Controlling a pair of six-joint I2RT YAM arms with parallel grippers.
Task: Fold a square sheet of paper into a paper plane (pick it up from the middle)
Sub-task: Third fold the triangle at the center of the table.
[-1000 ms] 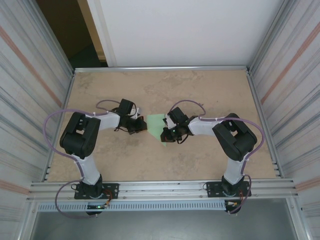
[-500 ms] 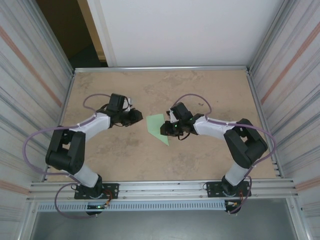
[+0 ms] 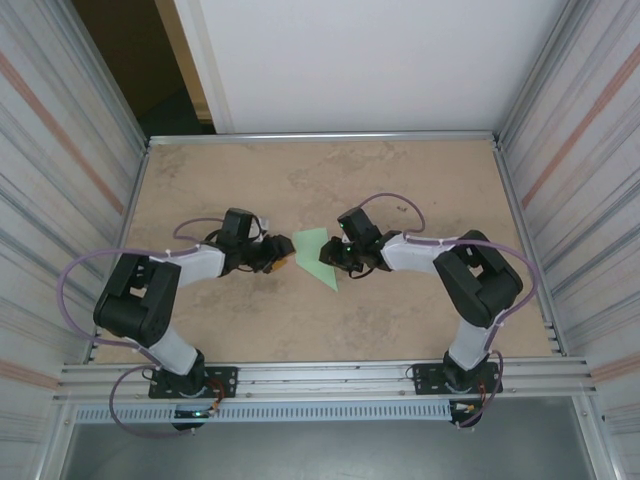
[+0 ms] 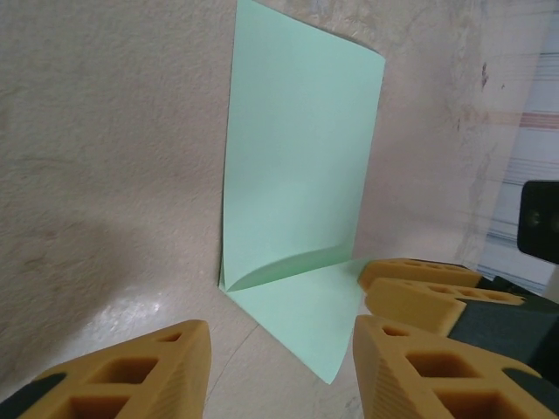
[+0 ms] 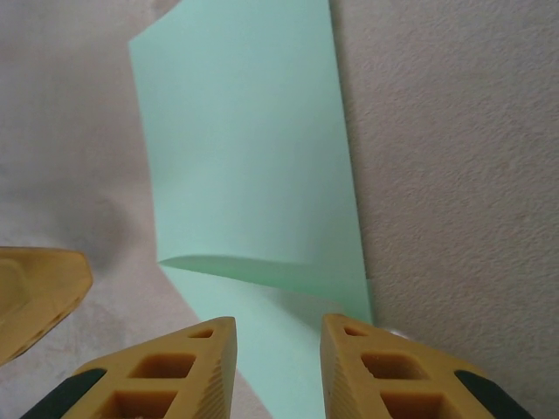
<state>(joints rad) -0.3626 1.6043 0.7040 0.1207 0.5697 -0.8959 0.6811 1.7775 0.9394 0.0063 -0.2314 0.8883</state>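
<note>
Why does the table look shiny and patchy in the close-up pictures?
Left wrist view: a pale glare patch on the table at the bottom, and a soft shadow left of the green paper. Right wrist view: a dim shadow left of it too. Top view: evenly lit.

From my station I see the table [image 3: 400, 180] as a tan, mottled board with paler blotches, edged by a metal rail [image 3: 320, 136] on the far side. One thing lies on it: the paper [image 3: 317, 258], pale mint green, about mid-table, both left to right and near to far. It is not a flat square. From the left wrist the paper [image 4: 297, 166] shows a long upper layer whose near edge curls up slightly off the layer below, and that lower layer runs out to a point toward the near side. From the right wrist the paper [image 5: 244, 148] shows the same lifted edge, the rest resting flat on the board.
</note>
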